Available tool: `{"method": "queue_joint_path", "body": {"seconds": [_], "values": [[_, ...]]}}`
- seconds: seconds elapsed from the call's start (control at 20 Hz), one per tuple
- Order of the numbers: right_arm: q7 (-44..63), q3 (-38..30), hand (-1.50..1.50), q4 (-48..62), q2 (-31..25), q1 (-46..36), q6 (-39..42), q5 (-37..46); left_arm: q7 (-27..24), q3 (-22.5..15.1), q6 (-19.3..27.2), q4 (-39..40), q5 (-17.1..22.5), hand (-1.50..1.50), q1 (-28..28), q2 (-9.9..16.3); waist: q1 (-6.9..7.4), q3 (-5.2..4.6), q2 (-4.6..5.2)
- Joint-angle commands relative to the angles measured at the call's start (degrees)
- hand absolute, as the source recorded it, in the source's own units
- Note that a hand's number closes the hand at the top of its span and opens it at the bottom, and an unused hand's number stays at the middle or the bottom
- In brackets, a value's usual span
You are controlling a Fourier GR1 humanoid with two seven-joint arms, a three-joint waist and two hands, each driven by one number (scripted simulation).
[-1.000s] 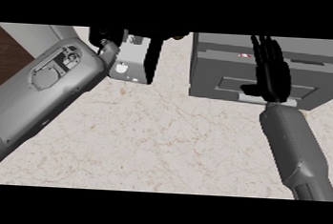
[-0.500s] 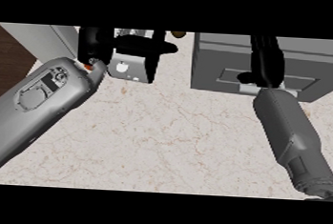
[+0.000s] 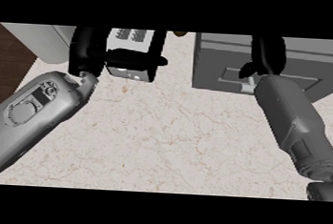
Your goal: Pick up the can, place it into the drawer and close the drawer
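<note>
The left hand (image 3: 105, 53) sits in the upper left of the frame, its black fingers and thumb in front of a silvery grey object (image 3: 132, 60) that is most likely a toaster. Its shape is hard to read, because the hand covers much of it: a pale face with dark slots shows at the top and a lighter end with small dots shows below. The object stands on the marble counter (image 3: 160, 142), near the counter's far edge, and it lies left of the drawer unit, apart from it.

The left forearm (image 3: 35, 112) runs from the lower left corner up to that hand, a grey shell with an oval panel on its upper side. To its left, dark wooden floor (image 3: 6, 62) shows past the counter's edge, and a pale grey block (image 3: 39, 43) stands at the top left.

The drawer (image 3: 270, 67) is the grey box in the upper right of the frame, with a recessed front panel. The right hand (image 3: 266, 57) rests against that front, its black fingers pointing up toward the top edge; I cannot tell whether they are straight or curled round a handle. The right forearm (image 3: 295, 125) slants down from it to the lower right corner.

A small brown thing (image 3: 179, 33) peeks in at the top centre.
</note>
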Motion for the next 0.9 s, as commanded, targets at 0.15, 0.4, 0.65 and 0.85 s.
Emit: {"method": "queue_joint_path", "body": {"seconds": [0.15,0.4,0.65,0.85], "values": [[-2.72,-2.45,-1.50,3.43,0.42,-5.39,1.55,-2.40,-0.62,0.39,0.10,-4.11,-1.07,-1.50,4.18,1.08,1.37,0.22,0.40],[-10.00,-9.29,-1.50,0.49,3.24,-7.28,3.39,-11.28,-2.82,1.57,-1.20,-3.72,-0.87,-1.50,5.79,1.51,1.58,0.32,0.55],[-16.05,-14.74,-1.50,-0.98,5.33,-7.27,5.00,-17.93,-3.07,1.65,-0.80,-4.39,-1.68,-1.50,7.06,1.65,0.06,0.31,0.05],[-18.06,-18.86,-1.50,-1.15,5.41,-9.71,9.57,-22.78,-0.64,1.97,-0.45,-4.94,-1.76,-1.50,6.54,2.10,-0.61,0.31,-0.20]]}}
